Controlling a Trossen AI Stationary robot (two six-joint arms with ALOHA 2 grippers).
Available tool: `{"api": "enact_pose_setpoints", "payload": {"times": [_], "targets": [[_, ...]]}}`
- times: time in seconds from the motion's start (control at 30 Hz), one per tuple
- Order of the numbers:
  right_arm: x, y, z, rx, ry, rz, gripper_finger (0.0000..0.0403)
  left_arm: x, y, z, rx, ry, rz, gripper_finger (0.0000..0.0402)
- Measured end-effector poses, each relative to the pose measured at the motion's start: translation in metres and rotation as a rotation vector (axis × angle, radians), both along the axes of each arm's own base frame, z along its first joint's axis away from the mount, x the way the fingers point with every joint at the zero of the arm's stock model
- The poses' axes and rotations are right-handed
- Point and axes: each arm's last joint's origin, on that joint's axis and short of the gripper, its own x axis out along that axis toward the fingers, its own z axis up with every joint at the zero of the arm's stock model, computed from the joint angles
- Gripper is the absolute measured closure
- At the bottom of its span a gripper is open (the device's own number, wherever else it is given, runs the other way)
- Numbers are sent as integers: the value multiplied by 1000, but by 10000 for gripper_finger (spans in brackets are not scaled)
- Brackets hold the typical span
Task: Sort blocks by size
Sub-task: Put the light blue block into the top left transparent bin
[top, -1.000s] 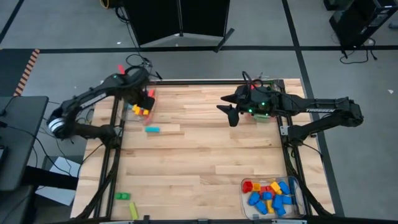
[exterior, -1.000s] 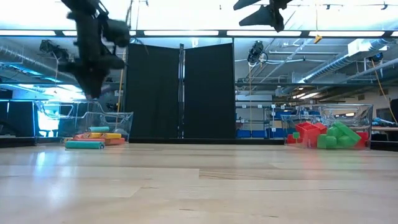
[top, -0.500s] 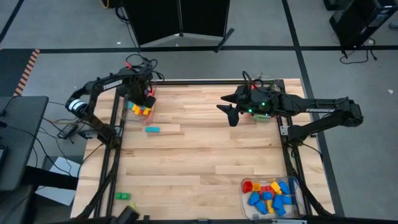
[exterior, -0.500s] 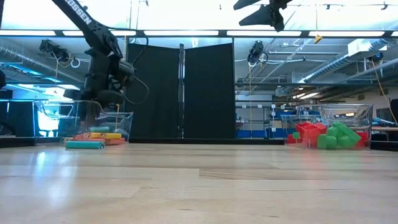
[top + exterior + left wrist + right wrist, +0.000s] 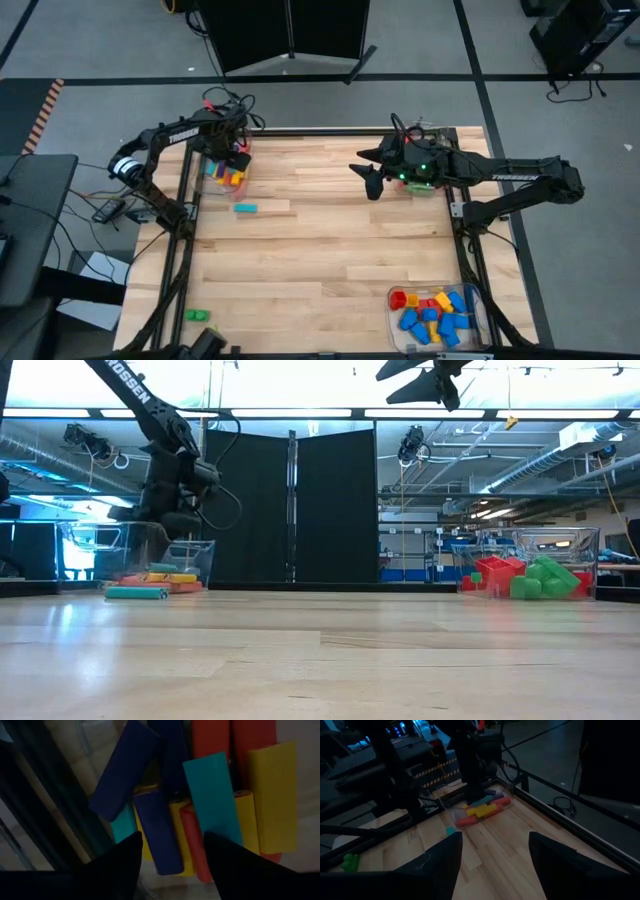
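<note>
left tool (image 5: 170, 862) wide over long blocks (image 5: 212, 800) | teal bar (image 5: 245, 208) nearby | right tool (image 5: 492, 860) wide, seemingly empty

Our workshop beyond the table

We see a black folding screen (image 5: 290, 510), long ceiling lights (image 5: 300, 413), exposed ducts, shelving, and grey floor (image 5: 100, 40) with dark lines.

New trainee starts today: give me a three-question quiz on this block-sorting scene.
1. True or false: the left claw is over the bin of long bars.
2. What lies loose on the table just outside that bin? A) teal bar B) red brick C) yellow stub
3. Fill in: the right claw hovers open and holds ____.

Key: 1 true; 2 A, the teal bar; 3 nothing.
</note>
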Motion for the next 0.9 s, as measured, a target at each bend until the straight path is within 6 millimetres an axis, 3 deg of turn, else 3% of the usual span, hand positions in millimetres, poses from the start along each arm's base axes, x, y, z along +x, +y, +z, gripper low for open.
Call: {"api": "enact_pose_setpoints", "payload": {"times": [0.23,0.57,0.73,0.9], "targets": [[0,0,0,-3,1,1,164,-1,-6,16,56,-40,-25,179],[0,0,0,-3,2,1,162,-3,-41,65,186,-243,-91,179],[0,0,0,-3,2,1,164,14,-71,89,218,-469,-272,178],[0,0,0,-8,6,4,161,46,-103,102,275,-633,-502,178]]}}
